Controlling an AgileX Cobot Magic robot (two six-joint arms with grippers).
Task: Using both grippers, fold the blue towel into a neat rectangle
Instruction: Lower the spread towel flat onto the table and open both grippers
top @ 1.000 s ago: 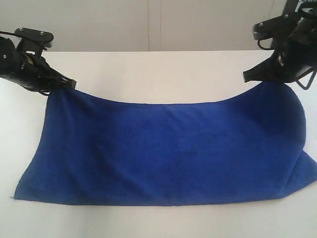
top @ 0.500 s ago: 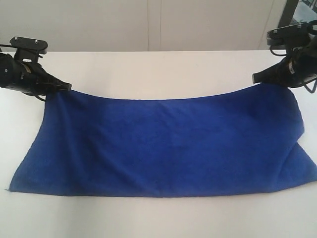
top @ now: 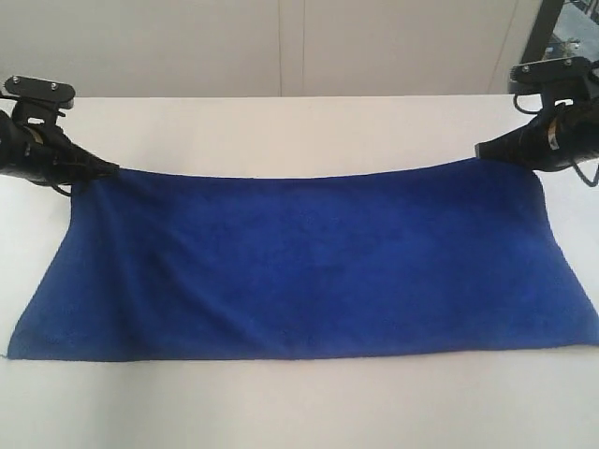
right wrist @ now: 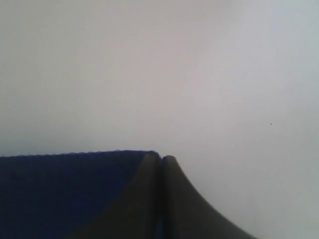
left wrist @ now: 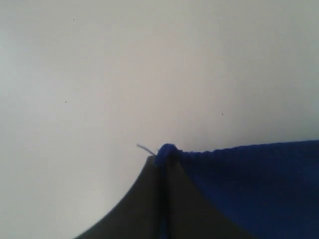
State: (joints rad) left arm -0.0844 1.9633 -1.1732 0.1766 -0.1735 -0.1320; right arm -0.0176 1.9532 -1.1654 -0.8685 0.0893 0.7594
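The blue towel (top: pixel 309 267) lies spread wide across the white table, its far edge pulled nearly straight between the two arms. My left gripper (top: pixel 110 169) is shut on the towel's far left corner. In the left wrist view that gripper (left wrist: pixel 162 157) pinches a nub of blue towel (left wrist: pixel 259 189), with a thin blue-grey thread sticking out beside it. My right gripper (top: pixel 483 149) is shut on the far right corner. The right wrist view shows that gripper (right wrist: pixel 160 160) closed with the towel (right wrist: pixel 55 194) edge running into it.
The white table (top: pixel 299 126) extends behind the towel to a pale wall. A narrow strip of table shows in front of the towel's near edge. A dark frame stands at the top right corner.
Both grippers have moved apart and lower, carrying the corners outward. The far edge went from sagging to nearly straight, and the bulge at the right has flattened onto the table.
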